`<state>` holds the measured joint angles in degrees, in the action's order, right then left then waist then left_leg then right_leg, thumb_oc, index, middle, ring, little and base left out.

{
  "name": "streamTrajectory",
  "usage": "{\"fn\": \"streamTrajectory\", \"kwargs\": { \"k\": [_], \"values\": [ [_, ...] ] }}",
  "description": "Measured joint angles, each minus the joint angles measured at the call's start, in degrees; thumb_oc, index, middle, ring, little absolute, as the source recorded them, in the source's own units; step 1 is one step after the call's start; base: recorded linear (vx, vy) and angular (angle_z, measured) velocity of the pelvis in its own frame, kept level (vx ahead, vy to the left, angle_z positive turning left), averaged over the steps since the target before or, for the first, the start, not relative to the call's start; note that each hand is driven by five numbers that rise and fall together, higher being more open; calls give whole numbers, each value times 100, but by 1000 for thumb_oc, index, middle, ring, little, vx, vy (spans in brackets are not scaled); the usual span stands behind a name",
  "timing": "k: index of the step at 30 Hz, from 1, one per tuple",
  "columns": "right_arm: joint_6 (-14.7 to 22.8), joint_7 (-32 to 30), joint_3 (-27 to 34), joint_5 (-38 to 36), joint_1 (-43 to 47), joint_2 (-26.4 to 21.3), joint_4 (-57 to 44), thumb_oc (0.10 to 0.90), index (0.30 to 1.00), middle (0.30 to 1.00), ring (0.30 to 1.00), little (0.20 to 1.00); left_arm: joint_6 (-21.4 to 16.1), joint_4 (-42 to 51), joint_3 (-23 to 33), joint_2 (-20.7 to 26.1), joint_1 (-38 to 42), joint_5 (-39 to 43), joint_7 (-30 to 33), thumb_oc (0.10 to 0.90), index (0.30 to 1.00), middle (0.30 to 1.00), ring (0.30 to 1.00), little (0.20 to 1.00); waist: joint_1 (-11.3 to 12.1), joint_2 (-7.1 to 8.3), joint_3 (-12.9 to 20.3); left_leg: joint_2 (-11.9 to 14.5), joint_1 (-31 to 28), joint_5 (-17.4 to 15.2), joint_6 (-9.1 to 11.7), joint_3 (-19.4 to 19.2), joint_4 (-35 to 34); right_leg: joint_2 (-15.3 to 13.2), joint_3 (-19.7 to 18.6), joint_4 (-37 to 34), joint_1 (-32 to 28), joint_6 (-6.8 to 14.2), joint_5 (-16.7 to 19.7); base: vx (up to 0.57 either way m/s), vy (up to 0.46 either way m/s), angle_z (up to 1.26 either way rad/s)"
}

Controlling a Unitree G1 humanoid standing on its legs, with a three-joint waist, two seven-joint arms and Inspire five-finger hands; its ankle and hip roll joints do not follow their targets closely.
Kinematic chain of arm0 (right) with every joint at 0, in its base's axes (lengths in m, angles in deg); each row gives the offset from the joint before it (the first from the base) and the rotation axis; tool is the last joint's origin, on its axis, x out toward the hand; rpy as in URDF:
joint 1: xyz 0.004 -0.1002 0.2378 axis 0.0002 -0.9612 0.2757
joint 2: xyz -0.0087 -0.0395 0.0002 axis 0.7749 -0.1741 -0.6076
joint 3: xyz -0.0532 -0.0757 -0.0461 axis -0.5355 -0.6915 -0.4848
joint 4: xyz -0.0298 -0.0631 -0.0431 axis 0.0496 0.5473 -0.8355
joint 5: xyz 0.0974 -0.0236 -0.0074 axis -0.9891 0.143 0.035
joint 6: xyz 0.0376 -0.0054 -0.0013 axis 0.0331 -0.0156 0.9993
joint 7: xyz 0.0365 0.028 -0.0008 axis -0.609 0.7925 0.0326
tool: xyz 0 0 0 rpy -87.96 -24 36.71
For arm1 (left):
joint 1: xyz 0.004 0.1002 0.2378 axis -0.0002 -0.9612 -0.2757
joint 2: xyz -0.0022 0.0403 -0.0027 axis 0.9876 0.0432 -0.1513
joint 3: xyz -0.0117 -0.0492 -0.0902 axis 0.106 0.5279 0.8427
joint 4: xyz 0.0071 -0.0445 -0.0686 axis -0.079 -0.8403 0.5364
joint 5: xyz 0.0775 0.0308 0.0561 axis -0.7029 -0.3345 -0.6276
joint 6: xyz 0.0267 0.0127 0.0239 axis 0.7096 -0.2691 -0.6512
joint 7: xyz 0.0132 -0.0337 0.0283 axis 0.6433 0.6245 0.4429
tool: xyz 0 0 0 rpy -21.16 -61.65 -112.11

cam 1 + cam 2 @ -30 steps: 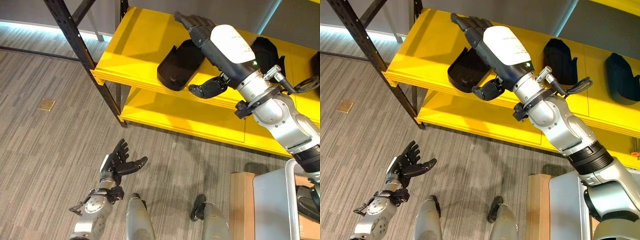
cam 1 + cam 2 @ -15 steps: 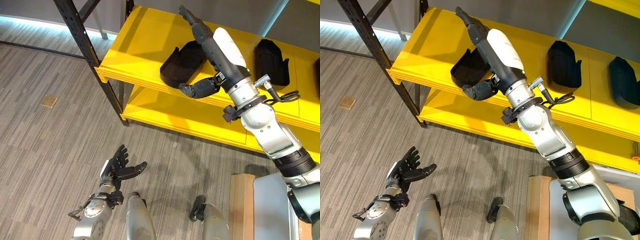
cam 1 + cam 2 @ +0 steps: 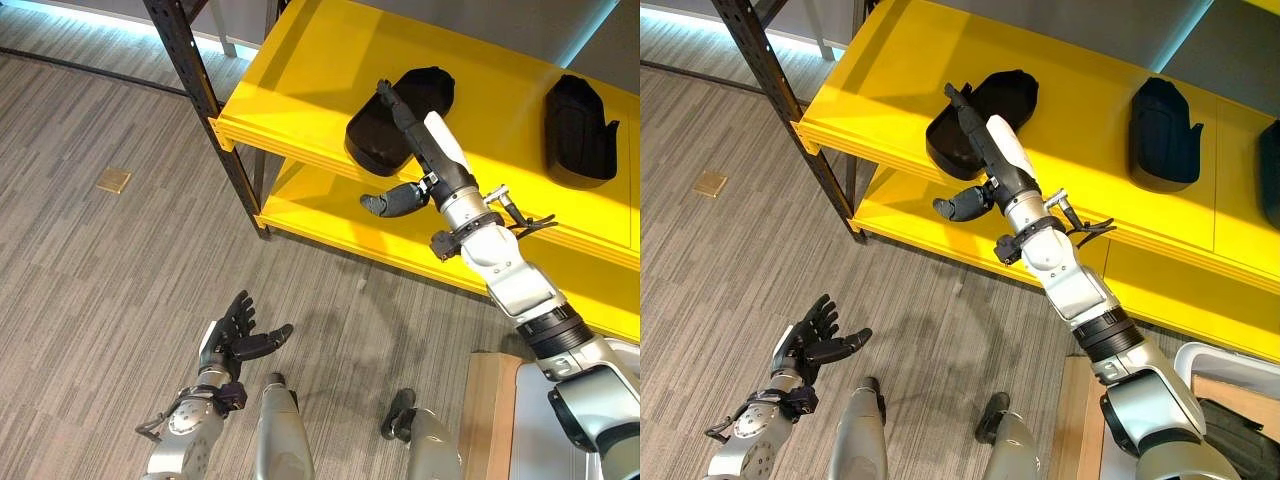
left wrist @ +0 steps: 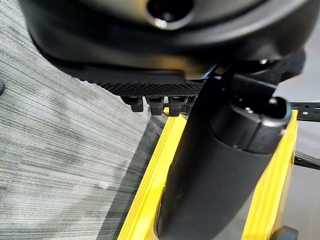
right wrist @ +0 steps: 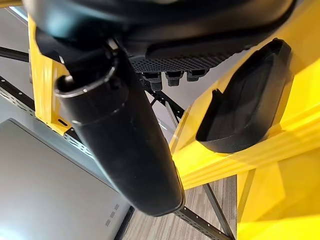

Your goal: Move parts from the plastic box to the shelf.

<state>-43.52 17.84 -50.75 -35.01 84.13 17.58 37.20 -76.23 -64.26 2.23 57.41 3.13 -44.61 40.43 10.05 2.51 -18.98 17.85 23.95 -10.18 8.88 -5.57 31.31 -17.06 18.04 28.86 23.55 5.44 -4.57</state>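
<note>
Left eye view: at lower left, the left hand (image 3: 232,338) is held open and empty. At upper centre, the right hand (image 3: 418,150) is extended, fingers straight, beside a black part (image 3: 392,122) lying on the yellow shelf (image 3: 290,70). The part is judged a light, rigid, smooth shell, best gripped across its rim.

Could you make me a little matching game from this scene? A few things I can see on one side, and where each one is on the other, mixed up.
Things:
1. left hand
2. right hand
3. black part nearest the shelf's front edge
4. small brass plate

Places:
A. set in the floor, left of the shelf
B. lying on the yellow shelf
C. low over the floor, fingers spread
D. stretched out over the shelf's front edge, holding nothing

Pairs: 1-C, 2-D, 3-B, 4-A
</note>
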Motion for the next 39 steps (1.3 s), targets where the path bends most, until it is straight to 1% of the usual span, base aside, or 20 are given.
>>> {"fn": "streamTrajectory", "kwargs": {
  "k": [1,3,5,8,9,14,20,23,24,26,30,35,39],
  "values": [
    [17,-52,-7,-197,42,146,190,900,1000,1000,1000,1000,2,-21,-39,0,34,0,45,900,1000,1000,1000,1000,-15,-15,-9,1,11,2,1,14,3,-1,13,0,3,-1,-1,6,2,5],
    [-70,-59,-131,-494,44,229,408,900,1000,1000,1000,1000,-4,8,-78,-1,90,3,85,900,1000,1000,1000,1000,16,-58,-35,-7,126,10,-20,104,14,-6,85,-22,31,-18,-22,7,2,16],
    [-85,-58,-211,-576,44,244,444,900,1000,1000,1000,1000,-3,4,-78,-1,92,3,113,900,1000,1000,1000,1000,31,-88,-82,-5,193,22,-22,137,27,-6,127,-22,57,-31,-29,4,6,9],
    [-102,-71,-229,-703,78,325,620,900,1000,1000,1000,1000,-3,-5,-76,0,73,9,146,900,1000,1000,1000,1000,181,-116,-121,-17,235,33,-4,148,18,-20,139,27,104,-12,-35,1,4,2],
    [-102,-86,-227,-748,126,327,620,900,1000,1000,1000,1000,-3,-5,-80,-2,80,14,198,900,1000,1000,1000,1000,185,-128,-190,-24,255,35,-2,162,24,-30,151,45,121,-12,-42,1,8,8],
    [-111,-105,-235,-853,296,367,620,900,1000,1000,1000,1000,-3,-5,-82,0,213,16,247,900,1000,1000,1000,1000,247,-110,-329,-69,308,50,-15,191,11,-71,190,65,153,-9,-44,11,6,4],
    [-112,-116,-279,-919,522,503,623,900,1000,1000,1000,1000,-5,-5,-82,0,289,29,341,900,1000,1000,1000,1000,258,-102,-333,-89,308,63,-24,196,-7,-91,199,73,152,-8,-45,3,1,1],
    [-112,-115,-473,-921,648,517,632,900,1000,1000,1000,1000,-5,-5,-83,0,287,31,351,900,1000,1000,1000,1000,262,-101,-334,-90,311,72,-18,219,-8,-91,207,81,148,-8,-46,4,1,2],
    [-79,-115,-475,-957,713,575,807,900,1000,1000,1000,1000,-6,-5,-83,2,287,61,359,900,1000,1000,1000,1000,270,-101,-334,-97,335,81,-18,244,-6,-96,218,86,150,-7,-49,21,1,8],
    [-95,-119,-474,-960,761,546,1055,900,1000,1000,1000,1000,-10,-2,-82,5,285,61,361,900,1000,1000,1000,1000,275,-100,-334,-103,406,97,-28,284,-1,-104,254,92,182,-10,-54,10,2,9],
    [-93,-118,-469,-956,770,484,1059,900,1000,1000,1000,1000,-14,3,-82,11,281,65,357,900,1000,1000,1000,1000,256,-106,-368,-109,487,107,-25,273,2,-116,245,107,299,-24,-66,2,2,1],
    [-134,-174,-442,-951,970,227,1474,900,1000,1000,1000,1000,-73,13,-78,13,310,65,358,900,1000,1000,1000,1000,263,-201,-551,-110,583,115,-24,268,38,-124,224,194,422,-28,-71,0,0,0],
    [-139,-172,-446,-937,1007,146,1558,900,1000,1000,1000,1000,-88,15,-78,13,312,70,358,900,1000,1000,1000,1000,273,-219,-593,-113,586,118,-22,249,46,-128,205,200,452,-28,-71,0,0,0]
  ]
}}
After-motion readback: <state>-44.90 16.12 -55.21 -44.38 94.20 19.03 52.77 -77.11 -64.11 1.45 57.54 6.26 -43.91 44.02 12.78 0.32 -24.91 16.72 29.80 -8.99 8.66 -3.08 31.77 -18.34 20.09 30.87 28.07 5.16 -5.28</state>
